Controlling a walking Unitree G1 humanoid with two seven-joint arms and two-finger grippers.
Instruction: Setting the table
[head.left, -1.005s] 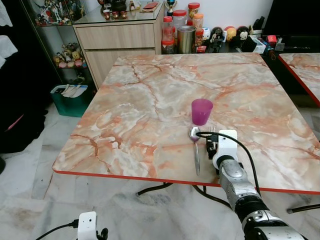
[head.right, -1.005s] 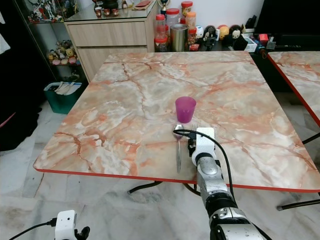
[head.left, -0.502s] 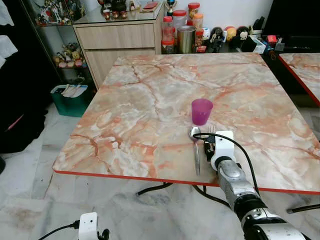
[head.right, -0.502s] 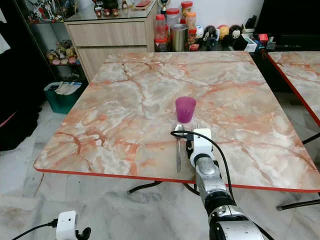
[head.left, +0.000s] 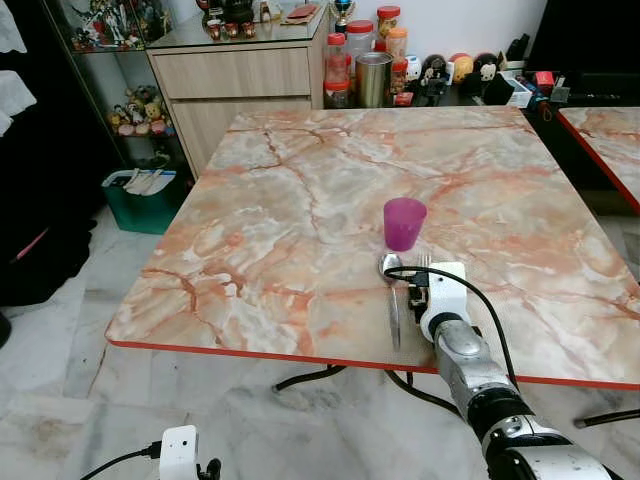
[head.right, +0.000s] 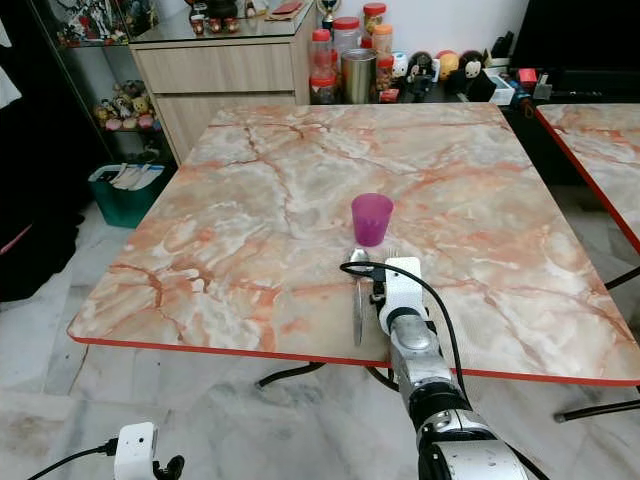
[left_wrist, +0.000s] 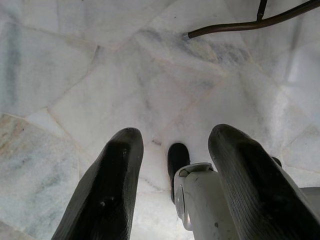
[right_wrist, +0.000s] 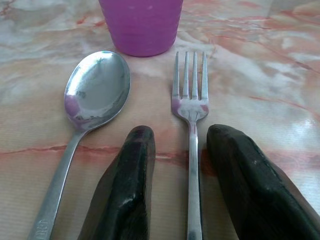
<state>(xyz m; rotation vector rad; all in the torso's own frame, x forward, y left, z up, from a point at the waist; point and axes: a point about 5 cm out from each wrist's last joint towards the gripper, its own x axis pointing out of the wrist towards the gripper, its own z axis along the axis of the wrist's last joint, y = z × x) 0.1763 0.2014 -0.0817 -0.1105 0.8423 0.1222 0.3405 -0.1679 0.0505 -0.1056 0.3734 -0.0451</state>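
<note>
On the marble table (head.left: 300, 220) a purple cup (head.left: 404, 222) stands upright near the front. Just in front of it a silver spoon (head.left: 392, 300) and a silver fork (right_wrist: 191, 130) lie side by side, the spoon on the left. My right gripper (right_wrist: 184, 134) rests low over the table, open, one finger on each side of the fork's handle with a gap on both sides. The tines point at the cup (right_wrist: 141, 25). My left gripper (left_wrist: 175, 135) hangs open over the floor tiles, holding nothing.
The table's red front edge (head.left: 300, 355) lies just behind my right wrist. A cabinet (head.left: 240, 75) and several jars (head.left: 372, 60) stand beyond the far edge. A second marble table (head.left: 610, 140) is at the right, a green bin (head.left: 145, 195) on the floor at the left.
My right wrist has shifted slightly left over the fork. Cup, spoon and fork have not moved.
</note>
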